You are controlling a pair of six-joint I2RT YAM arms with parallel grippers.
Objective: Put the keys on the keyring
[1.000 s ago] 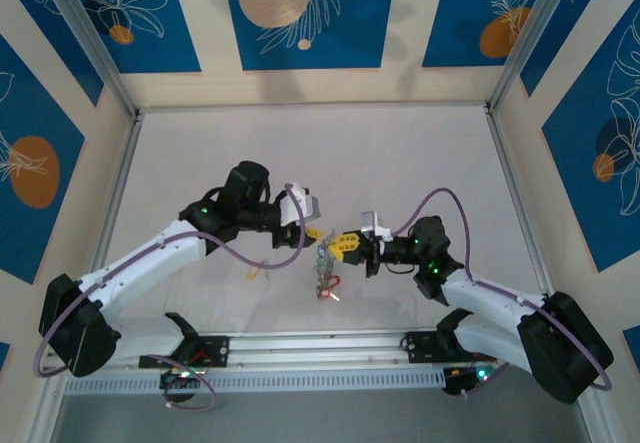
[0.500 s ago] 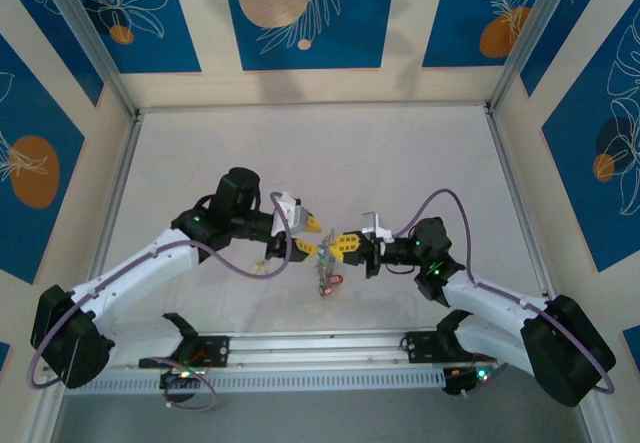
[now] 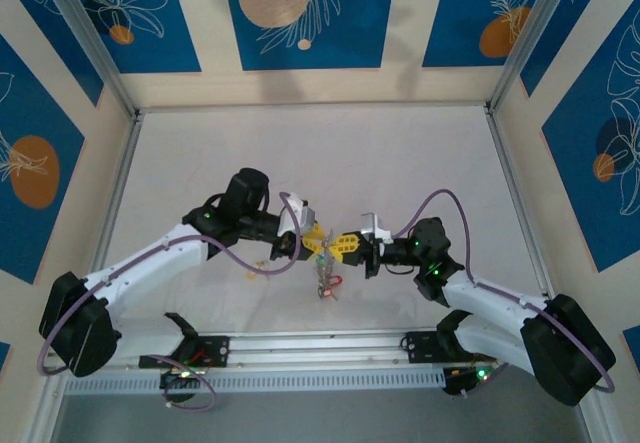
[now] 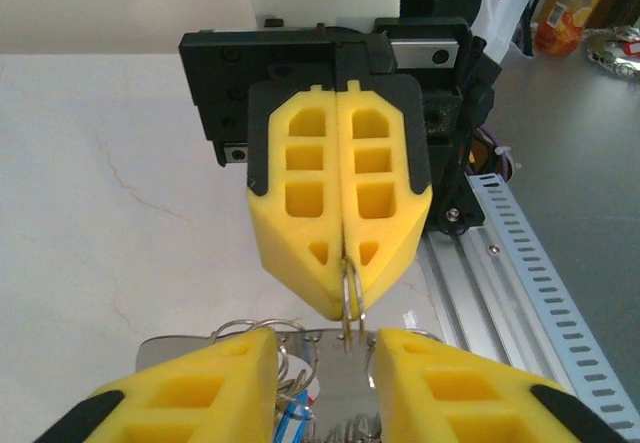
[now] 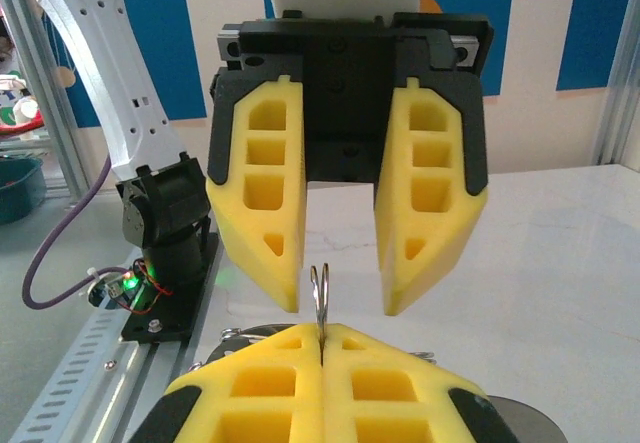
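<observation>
My right gripper (image 3: 337, 246) is shut on the keyring (image 5: 321, 298), a thin double wire loop that stands edge-on out of its fingertips above the table. The same keyring (image 4: 351, 288) pokes from the right gripper (image 4: 347, 308) in the left wrist view. My left gripper (image 3: 313, 235) faces it nose to nose, open. Its fingers (image 5: 262, 203) straddle the loop with a gap on each side. Several keys (image 3: 325, 283) with coloured tags hang below the two grippers, and a blue-tagged key (image 4: 288, 411) and small rings show between the left fingers (image 4: 195, 388).
A small pale thing (image 3: 256, 272), possibly a loose key, lies on the white table (image 3: 320, 163) under the left forearm. An aluminium rail (image 3: 320, 348) with the arm bases runs along the near edge. Frame posts and patterned walls close in the sides and back.
The left gripper has moved a little toward the near edge, close to the right gripper's tips, and its jaws have narrowed around the ring. The right arm has held still with the ring.
</observation>
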